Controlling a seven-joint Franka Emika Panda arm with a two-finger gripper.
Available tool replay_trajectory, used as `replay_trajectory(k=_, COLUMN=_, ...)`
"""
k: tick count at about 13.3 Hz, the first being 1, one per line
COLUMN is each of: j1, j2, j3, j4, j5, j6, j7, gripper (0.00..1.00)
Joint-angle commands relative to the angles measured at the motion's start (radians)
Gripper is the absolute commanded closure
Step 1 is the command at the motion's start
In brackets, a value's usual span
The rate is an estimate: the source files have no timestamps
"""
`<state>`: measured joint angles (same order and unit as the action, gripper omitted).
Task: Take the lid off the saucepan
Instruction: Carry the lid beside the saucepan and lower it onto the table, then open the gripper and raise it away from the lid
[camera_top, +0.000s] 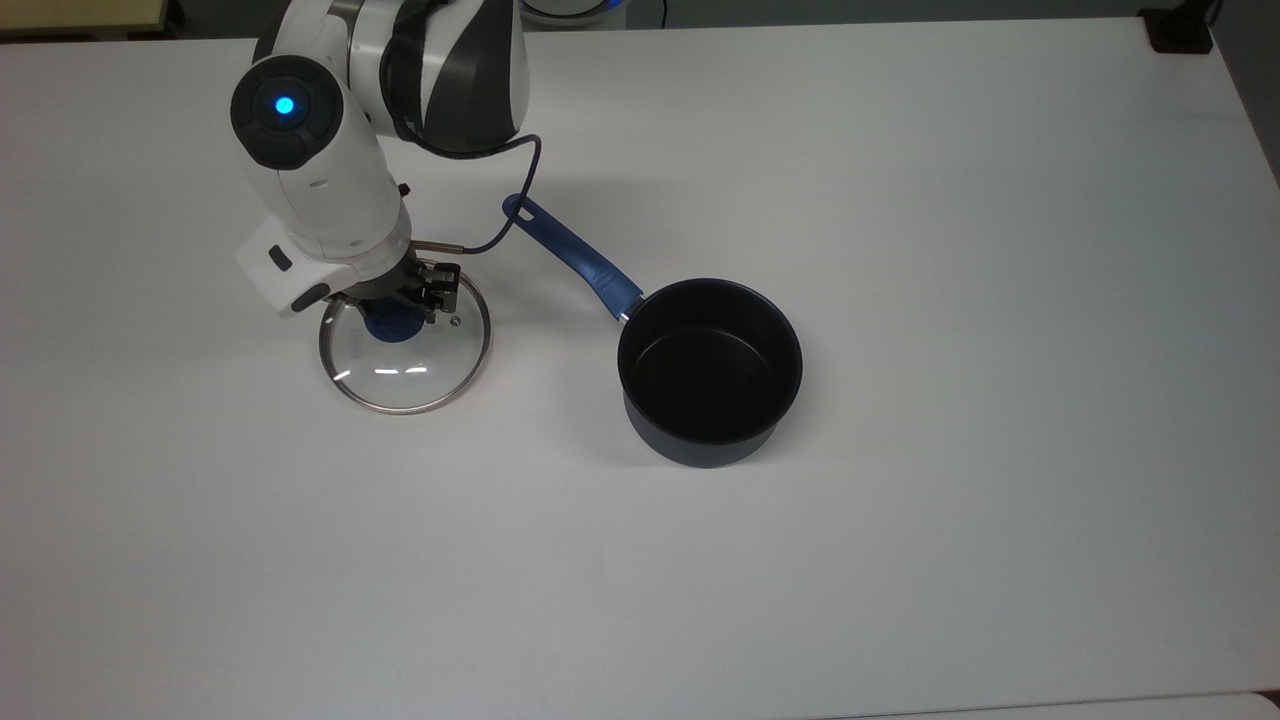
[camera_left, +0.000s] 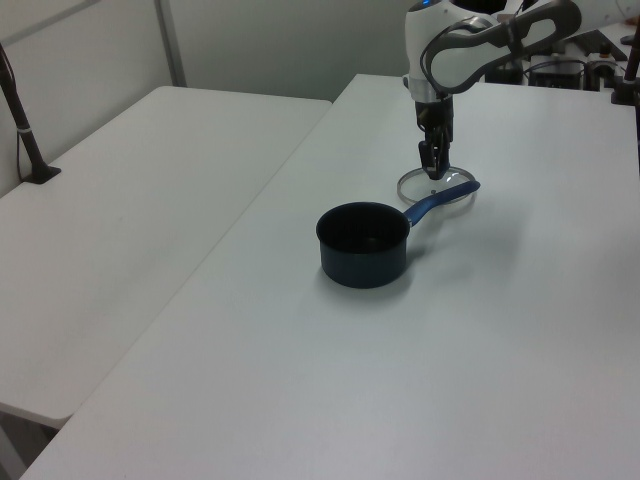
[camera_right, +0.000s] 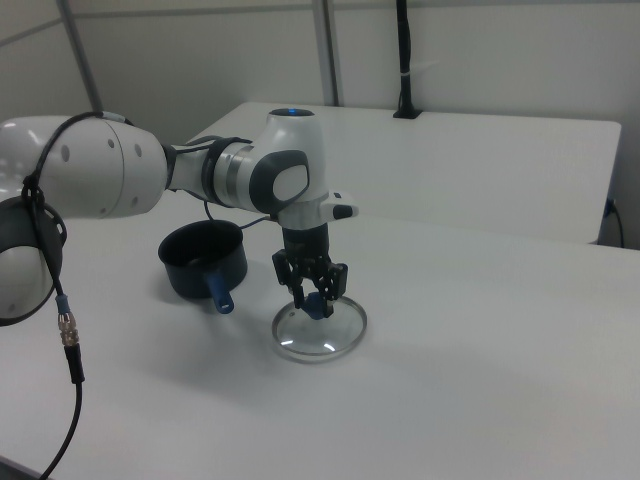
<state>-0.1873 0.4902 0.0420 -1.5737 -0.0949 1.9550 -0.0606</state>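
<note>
The saucepan (camera_top: 710, 372) stands open and upright on the white table (camera_top: 1000, 300); its long blue handle (camera_top: 572, 253) points toward the top view's upper left; the lid (camera_top: 405, 348) lies flat well apart, on the top view's left; the arm reaches down steeply, its gripper (camera_top: 398, 314) clenched on the lid's blue knob (camera_right: 316, 303).

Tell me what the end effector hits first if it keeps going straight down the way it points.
The lid's blue knob: the end effector points down and sits right at it, seemingly straddling it. Under that comes the glass lid, lying on the table.
</note>
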Motion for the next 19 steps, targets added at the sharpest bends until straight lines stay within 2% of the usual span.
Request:
replay_trajectory(k=1, j1=0.0, j2=-0.016, j3=0.003, j4=-0.029, j5=-0.011, j6=0.005, j7=-0.022, gripper=0.59)
replay_trajectory(k=4, j1=0.002, j2=-0.012, j3=0.003, j4=-0.029, j5=-0.012, j6=0.004, j7=-0.024, gripper=0.43)
replay_trajectory(k=6, j1=0.0, j2=-0.012, j3=0.003, j4=-0.026, j5=-0.012, j6=0.002, j7=-0.021, gripper=0.22)
replay_trajectory(k=7, j1=0.002, j2=-0.012, j3=0.003, j4=-0.025, j5=-0.012, j6=0.001, j7=-0.019, gripper=0.15)
replay_trajectory(k=8, j1=0.003, j2=-0.012, j3=0.003, j4=-0.02, j5=-0.012, j6=-0.002, j7=-0.012, gripper=0.0)
replay_trajectory(k=11, j1=0.009, j2=-0.048, j3=0.004, j4=0.026, j5=0.0, j6=-0.016, j7=0.023, gripper=0.0)
replay_trajectory(k=14, j1=0.02, j2=-0.143, j3=0.018, j4=0.054, j5=0.001, j6=-0.028, j7=0.117, gripper=0.0)
replay_trajectory(k=17, j1=0.083, j2=-0.246, j3=0.016, j4=0.054, j5=0.001, j6=-0.177, j7=0.127, gripper=0.0)
replay_trajectory(k=19, j1=0.092, j2=-0.309, j3=0.016, j4=0.054, j5=0.006, j6=-0.261, j7=0.127, gripper=0.0)
